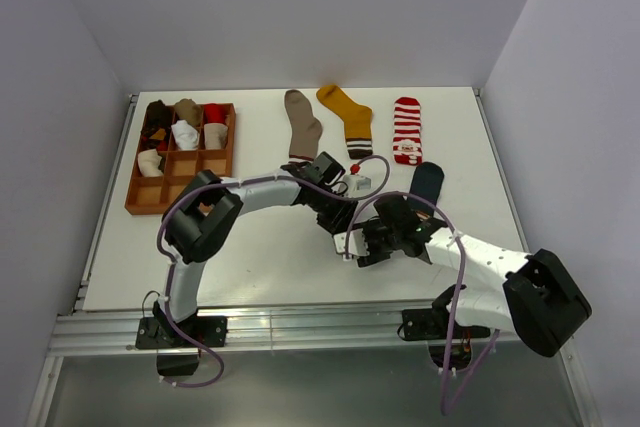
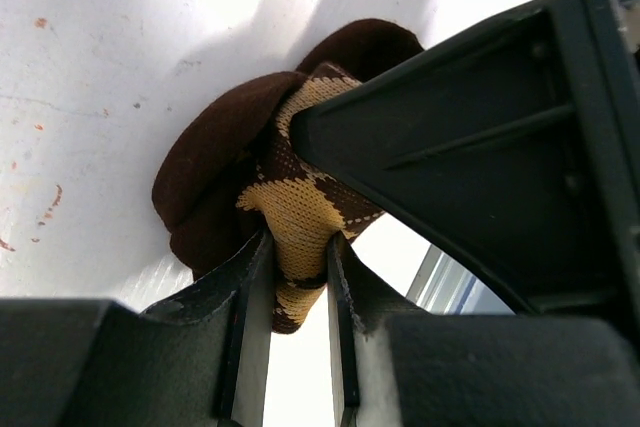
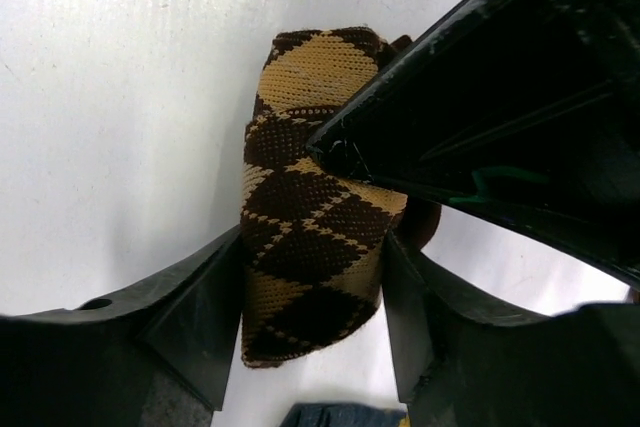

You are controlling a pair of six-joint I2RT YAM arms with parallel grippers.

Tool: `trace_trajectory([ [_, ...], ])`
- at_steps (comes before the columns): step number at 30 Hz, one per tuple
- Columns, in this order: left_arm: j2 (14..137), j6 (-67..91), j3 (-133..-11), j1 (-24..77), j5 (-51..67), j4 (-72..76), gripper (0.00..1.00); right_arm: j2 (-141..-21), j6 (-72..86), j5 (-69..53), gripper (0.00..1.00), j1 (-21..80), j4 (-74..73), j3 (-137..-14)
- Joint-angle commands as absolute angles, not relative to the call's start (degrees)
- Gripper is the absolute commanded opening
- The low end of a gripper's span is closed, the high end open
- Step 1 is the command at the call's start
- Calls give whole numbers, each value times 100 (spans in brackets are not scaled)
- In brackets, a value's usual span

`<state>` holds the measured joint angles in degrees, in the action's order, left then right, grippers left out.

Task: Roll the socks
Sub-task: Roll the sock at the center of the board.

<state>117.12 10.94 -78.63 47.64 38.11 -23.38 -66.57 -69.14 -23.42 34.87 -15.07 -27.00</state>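
Note:
A brown argyle sock (image 3: 300, 217), partly rolled with its dark brown toe end (image 2: 210, 187) bulging out, is in the middle of the table between both grippers. My left gripper (image 2: 300, 247) is shut on a fold of its tan diamond fabric. My right gripper (image 3: 312, 267) is closing its jaws on both sides of the roll. From above, the two grippers (image 1: 350, 222) meet and hide this sock. Flat at the back lie a taupe sock (image 1: 301, 125), a mustard sock (image 1: 347, 117) and a red-white striped sock (image 1: 406, 130). A navy sock (image 1: 427, 180) lies just right of the grippers.
A wooden grid tray (image 1: 180, 192) at the back left holds several rolled socks. The navy sock's edge (image 3: 340, 415) shows right below my right gripper. Grey walls close in the white table (image 1: 250, 267) on three sides.

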Motion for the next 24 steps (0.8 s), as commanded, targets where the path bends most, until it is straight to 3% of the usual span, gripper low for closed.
trace_trajectory([
  [1, 12006, 782, -7726, 4764, 3814, -3164, 1, -6864, -6935, -2180, 58, 3568, -1442, -2707],
  [5, 11997, 817, -7726, 4737, 3981, -3129, 1, -7119, -6733, -2206, 53, 3595, -1502, -2856],
  [15, 11892, 1449, -7313, 4711, 4448, -2356, 7, -7734, -6583, -2224, 26, 3604, -1889, -3287],
  [19, 11629, 1915, -7067, 4685, 4079, -1838, 22, -7822, -6566, -2250, 22, 3595, -2030, -3348],
  [24, 10996, 2486, -6584, 4474, 3903, -916, 34, -7927, -6469, -2338, 17, 3595, -2364, -3585],
])
